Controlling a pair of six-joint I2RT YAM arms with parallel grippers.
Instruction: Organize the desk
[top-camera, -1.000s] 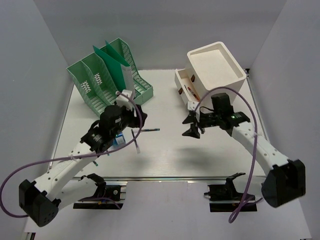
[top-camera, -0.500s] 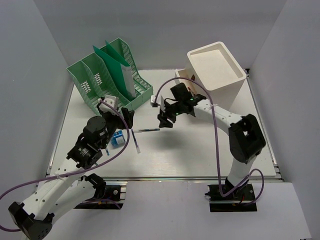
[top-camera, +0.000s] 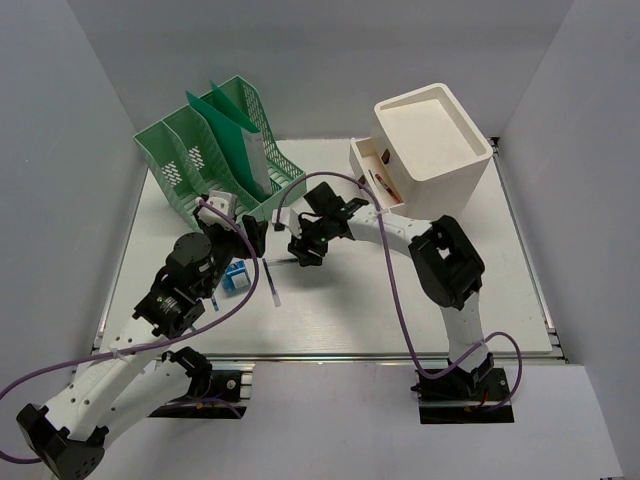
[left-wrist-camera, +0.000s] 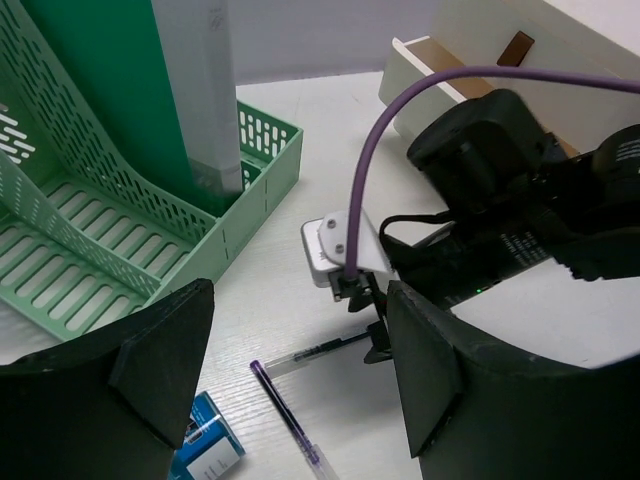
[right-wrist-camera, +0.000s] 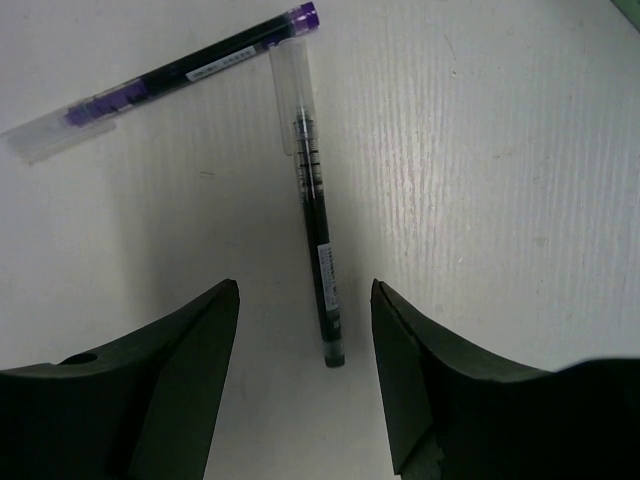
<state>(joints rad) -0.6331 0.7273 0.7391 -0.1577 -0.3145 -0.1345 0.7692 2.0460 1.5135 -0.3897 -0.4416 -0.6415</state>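
Since a second ago the right arm has swung away from the drawer box and across to the middle-left, and the left arm has drawn back and risen a little.

The desk (top-camera: 400, 310), a large flat white tabletop with a metal rail at its near edge, fills the floor of the grey-walled enclosure. A mint-green slotted plastic file rack (top-camera: 215, 155) stands at its far left. A white box with an open lower drawer (top-camera: 432, 130) stands at the far right.

The left gripper (left-wrist-camera: 295, 340) hangs above the desk with its jaws spread and nothing in them. The right gripper (right-wrist-camera: 303, 295) is likewise spread and empty. It hovers over a slim black pen with a clear cap (right-wrist-camera: 318, 250), which lies flat on the desk in line with the gap.

A purple pen with a clear cap (right-wrist-camera: 170, 75) lies with its tail end just beside the black pen's cap. A small blue carton (left-wrist-camera: 205, 440) sits near the left arm.

The step appears to be picking up the black pen. Only its tail end lies between the fingers, so the gripper should probably shift along the barrel toward the middle before descending. A straight drop and a close across the barrel should then leave the purple pen undisturbed. The left gripper is near and should stay clear.
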